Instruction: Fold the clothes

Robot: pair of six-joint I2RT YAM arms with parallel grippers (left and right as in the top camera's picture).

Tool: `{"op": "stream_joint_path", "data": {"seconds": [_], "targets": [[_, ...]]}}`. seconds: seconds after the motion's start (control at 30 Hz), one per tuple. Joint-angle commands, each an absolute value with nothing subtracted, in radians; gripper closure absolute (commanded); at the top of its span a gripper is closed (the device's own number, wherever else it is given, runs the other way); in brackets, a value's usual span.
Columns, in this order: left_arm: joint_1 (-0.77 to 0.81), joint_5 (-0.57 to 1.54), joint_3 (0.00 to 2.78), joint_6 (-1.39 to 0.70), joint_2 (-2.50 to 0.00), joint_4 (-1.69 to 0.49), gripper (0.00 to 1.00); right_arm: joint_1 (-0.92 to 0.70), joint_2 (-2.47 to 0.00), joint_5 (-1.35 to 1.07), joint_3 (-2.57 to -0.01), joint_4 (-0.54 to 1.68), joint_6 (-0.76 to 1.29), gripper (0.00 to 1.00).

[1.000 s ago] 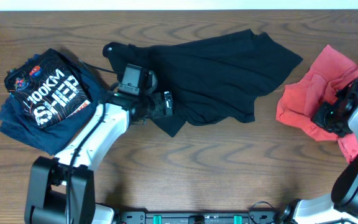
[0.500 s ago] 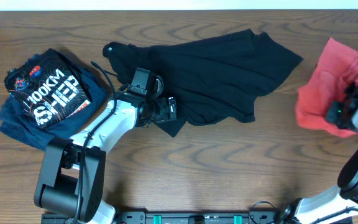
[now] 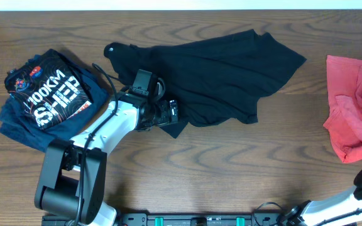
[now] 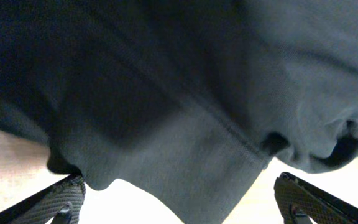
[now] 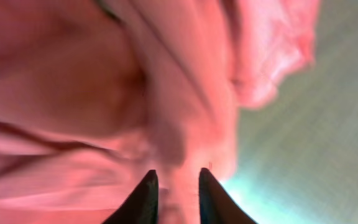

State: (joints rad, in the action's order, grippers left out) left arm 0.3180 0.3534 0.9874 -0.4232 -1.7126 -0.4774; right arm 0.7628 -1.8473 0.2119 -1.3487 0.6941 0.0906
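Overhead shot is bright and even, light coming from above, so the counter (image 3: pixel 231 182) grain looks crisp. Shadows are just thin soft rims under the black tee (image 3: pixel 231 69), which goes nearly featureless. Top edge has a blown-out white strip. Left wrist view is dim, the dark fabric a bit soft, and the pale counter along the bottom is overexposed. Right wrist view is the worst: the red garment (image 5: pixel 92 93) is one smeary out-of-focus pink blur, with a glare patch lower middle.
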Motion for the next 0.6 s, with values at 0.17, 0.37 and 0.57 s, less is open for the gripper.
{"op": "stream_joint_path", "data": {"seconds": [0.17, 0.37, 0.57], "targets": [[0.327, 0.366, 0.97, -0.524, -1.72, -0.499, 0.02, 0.639, -1.729, -0.193, -1.424, 0.715, 0.046, 0.59], [0.366, 0.366, 0.97, -0.575, -1.745, -0.487, 0.01, 0.567, -1.708, -0.199, -1.423, 0.793, 0.047, 0.61], [0.405, 0.347, 0.97, -0.606, -1.818, -0.477, 0.05, 0.534, -1.708, -0.199, -1.423, 0.876, 0.043, 0.61]]}}
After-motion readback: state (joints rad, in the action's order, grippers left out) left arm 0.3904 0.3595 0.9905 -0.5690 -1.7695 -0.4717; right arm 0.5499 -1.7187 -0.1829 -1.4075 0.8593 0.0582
